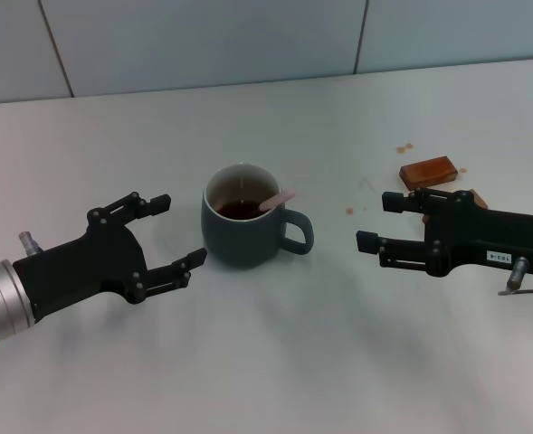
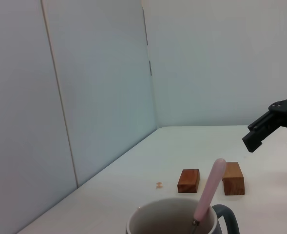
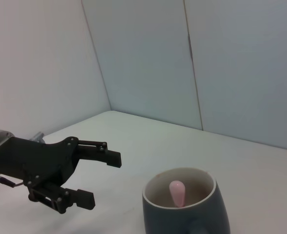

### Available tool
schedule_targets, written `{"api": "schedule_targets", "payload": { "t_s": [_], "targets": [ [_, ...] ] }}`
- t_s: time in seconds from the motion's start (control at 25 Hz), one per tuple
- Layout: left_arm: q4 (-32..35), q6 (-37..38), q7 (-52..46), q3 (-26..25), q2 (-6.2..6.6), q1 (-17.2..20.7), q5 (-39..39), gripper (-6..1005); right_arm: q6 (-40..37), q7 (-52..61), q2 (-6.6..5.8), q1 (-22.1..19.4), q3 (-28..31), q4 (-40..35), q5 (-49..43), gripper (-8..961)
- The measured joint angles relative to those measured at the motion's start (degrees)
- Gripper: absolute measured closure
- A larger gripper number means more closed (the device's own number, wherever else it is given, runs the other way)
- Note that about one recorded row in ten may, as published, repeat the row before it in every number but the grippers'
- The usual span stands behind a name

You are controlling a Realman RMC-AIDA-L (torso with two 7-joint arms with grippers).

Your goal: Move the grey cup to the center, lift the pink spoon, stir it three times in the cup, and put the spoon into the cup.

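While the grey cup (image 1: 246, 220) stands near the middle of the white counter (image 1: 275, 362), both grippers flank it with nothing in their grasp. The mug is upright, its loop handle turned toward the robot's right, and dark brown liquid fills its pale interior. The pink spoon (image 1: 276, 200) rests inside the cup, its bowl sunk in the liquid and its pale pink handle leaning on the rim above the loop handle, the tip poking out past the rim.

The left gripper (image 1: 178, 232) hovers just beside the cup on the left side of the counter, its two black fingers spread wide and pointing at the mug; the nearer fingertip lies close to the cup wall, but contact cannot be made out. The right gripper (image 1: 379, 221) sits on the right side of the counter, apart from the handle, its fingers likewise held wide apart and empty.

A brown wooden block (image 1: 428, 171) lies behind the right gripper toward the far right edge, and a second block (image 2: 233, 178) is mostly hidden by the gripper body in the head view. Small brown drops (image 1: 404, 147) spot the counter around the blocks.
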Motion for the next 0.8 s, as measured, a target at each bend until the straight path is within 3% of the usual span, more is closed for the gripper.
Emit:
{"api": "schedule_targets", "payload": {
  "t_s": [0.8],
  "targets": [
    [-0.26,0.02,0.01,-0.32,0.00,-0.04,0.11,163,0.27,0.38,0.08,0.59,0.51,0.79,0.18,190]
  ]
}}
